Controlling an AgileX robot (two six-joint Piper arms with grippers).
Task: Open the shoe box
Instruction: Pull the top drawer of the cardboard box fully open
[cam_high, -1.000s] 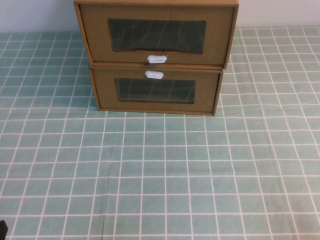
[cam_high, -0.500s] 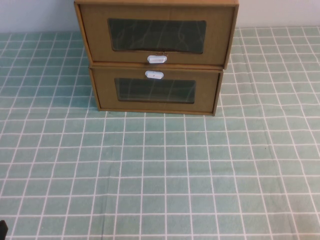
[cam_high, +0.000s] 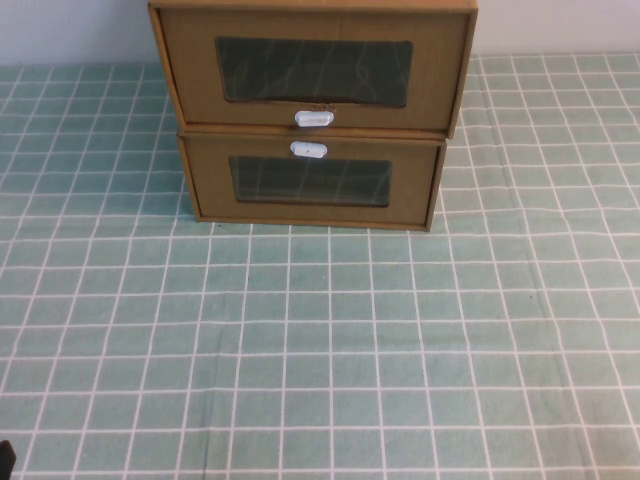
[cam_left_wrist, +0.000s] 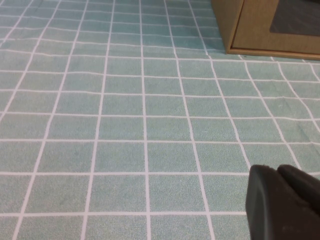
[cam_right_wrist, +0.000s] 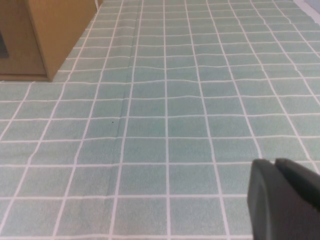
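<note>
Currently two brown shoe boxes (cam_high: 200, 120) stand stacked at twelve o'clock on the green checked tablecloth (cam_high: 320, 340). The upper box (cam_high: 190, 60) sits squarely on the lower box (cam_high: 210, 185) and overhangs it a little on both sides. Each front carries a small white handle. The upper handle (cam_high: 313, 118) is at the bottom of its front and the lower handle (cam_high: 308, 150) at the top of its own, so the two lie just apart. Both fronts are closed flush.

The left gripper (cam_left_wrist: 277, 172) hangs low over the cloth at about seven o'clock from the boxes, well apart from them. Its fingers (cam_left_wrist: 265, 200) look pressed together, though only the tips show. The right gripper (cam_right_wrist: 276, 165) hangs low at about five o'clock, also well apart, with its fingers (cam_right_wrist: 265, 200) closed together and holding nothing.
</note>
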